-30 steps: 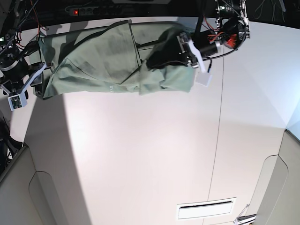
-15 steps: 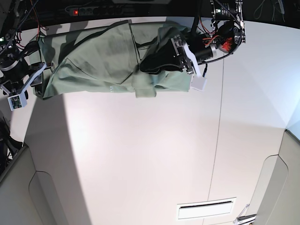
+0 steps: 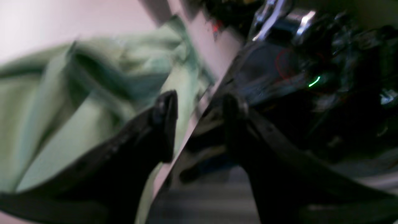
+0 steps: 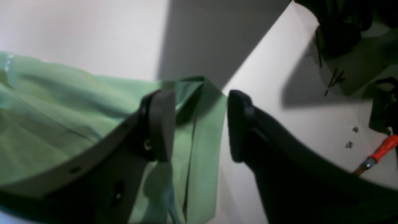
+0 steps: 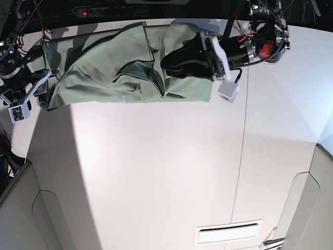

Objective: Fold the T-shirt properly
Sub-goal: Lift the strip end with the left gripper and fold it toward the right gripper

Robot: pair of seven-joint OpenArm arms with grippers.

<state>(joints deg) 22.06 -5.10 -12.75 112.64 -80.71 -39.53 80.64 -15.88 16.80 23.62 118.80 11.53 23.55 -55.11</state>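
**Shirt bunched along the far edge of a white counter**

Nearest the base camera, the white counter [image 5: 156,177] lies bare and brightly lit, with a thin seam running down its right part and a narrow slot [image 5: 229,232] near the front edge. Grey rounded panels flank it at both lower corners. A broad shadow falls across its left side.

Farther back, the shirt [image 5: 104,73] lies in a long crumpled band along the far edge of the counter, reaching from the left side to past the middle. It is pale sage green, folded over itself in several layers, with deep creases and a darker fold near its centre.

The right hand [image 4: 199,124] hangs at the shirt's left end, its two dark fingers spread apart with a hemmed edge of cloth below the gap; nothing is gripped. The left hand [image 3: 199,124] sits over the shirt's right end, its fingers also spread wide and holding nothing; that view is blurred, showing green cloth on one side and the counter's edge beneath the gap.

Beyond the counter the room is dark, with cables and a power strip [image 5: 101,11] showing a red light.
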